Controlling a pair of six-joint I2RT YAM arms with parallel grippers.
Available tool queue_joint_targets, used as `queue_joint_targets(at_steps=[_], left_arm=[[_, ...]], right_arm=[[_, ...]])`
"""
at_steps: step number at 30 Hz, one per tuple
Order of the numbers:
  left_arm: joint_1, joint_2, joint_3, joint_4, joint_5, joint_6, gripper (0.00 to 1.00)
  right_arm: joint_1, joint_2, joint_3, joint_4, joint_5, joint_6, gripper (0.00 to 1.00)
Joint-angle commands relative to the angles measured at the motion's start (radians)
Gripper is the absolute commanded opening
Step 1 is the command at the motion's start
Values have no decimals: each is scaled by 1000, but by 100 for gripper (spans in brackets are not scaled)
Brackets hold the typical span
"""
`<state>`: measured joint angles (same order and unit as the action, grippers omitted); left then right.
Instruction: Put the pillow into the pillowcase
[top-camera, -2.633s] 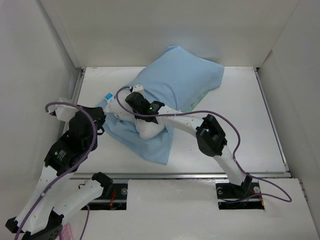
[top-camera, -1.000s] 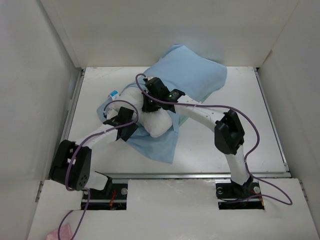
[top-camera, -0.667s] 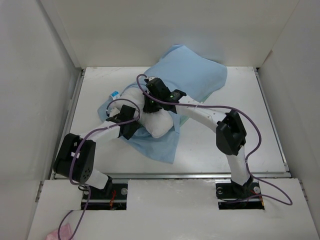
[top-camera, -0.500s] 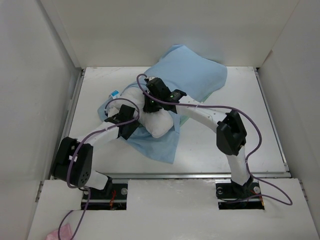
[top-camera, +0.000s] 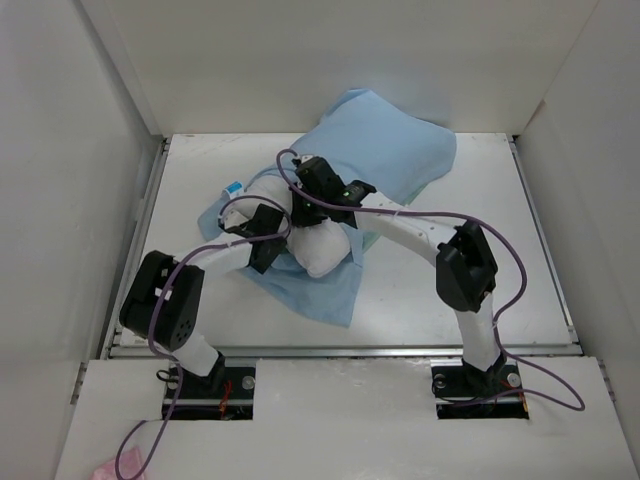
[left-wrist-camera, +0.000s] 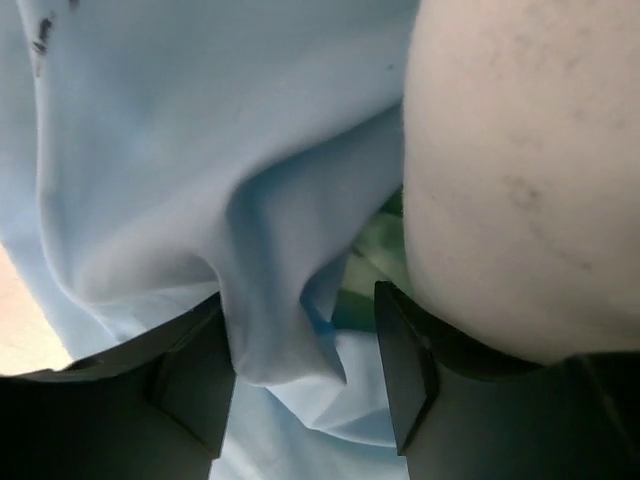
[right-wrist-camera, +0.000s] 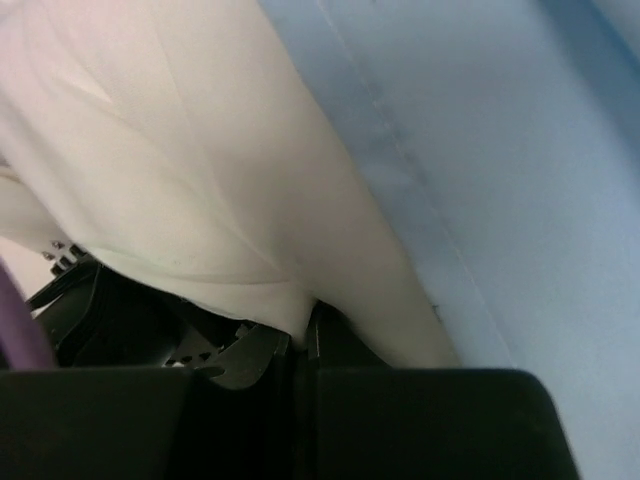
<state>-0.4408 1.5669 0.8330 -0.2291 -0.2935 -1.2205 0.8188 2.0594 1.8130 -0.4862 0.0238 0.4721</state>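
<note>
One pillow (right-wrist-camera: 200, 180) fold sits pinched in the right tool (right-wrist-camera: 300, 335), beside pillowcase (right-wrist-camera: 520, 150).

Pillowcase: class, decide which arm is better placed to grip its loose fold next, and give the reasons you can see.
Left. The left gripper stands open around a pillowcase fold, while the right gripper is shut on the pillow.

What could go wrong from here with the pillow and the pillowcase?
The left gripper has its jaws apart around a loose fold of the pillowcase, so the fold may slip out before they close. The right gripper pinches only a thin bit of the pillow fabric, and a hard push could pull it free.
</note>
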Motion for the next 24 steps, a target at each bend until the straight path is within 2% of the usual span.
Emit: queue_joint_targets(at_steps=[1, 3, 4, 8, 12, 14, 16, 19, 24], left_arm=[[-16, 35, 41, 60, -22, -33, 50], [-16, 68, 70, 74, -22, -13, 32], [-16, 79, 84, 64, -22, -13, 0], [-27, 59, 129, -50, -76, 24, 0], [-38, -169, 95, -154, -226, 13, 0], [-38, -342, 86, -193, -295, 47, 0], [-38, -489, 86, -231, -305, 79, 0], [-38, -609, 95, -286, -331, 90, 0], [-38, -637, 115, -394, -374, 59, 0]], right_arm=[[-37, -77, -17, 41, 10, 8, 0], [-37, -87, -38, 50, 1, 8, 0], [-37, -87, -38, 51, 1, 8, 0], [-37, -96, -38, 31, 117, -1, 0], [-37, -70, -52, 31, 197, -1, 0], [-37, -21, -52, 9, 258, 54, 0], [-37, 20, -3, -24, 398, 108, 0], [-37, 105, 84, -106, 481, 143, 0], [-37, 143, 65, -111, 470, 155, 0]])
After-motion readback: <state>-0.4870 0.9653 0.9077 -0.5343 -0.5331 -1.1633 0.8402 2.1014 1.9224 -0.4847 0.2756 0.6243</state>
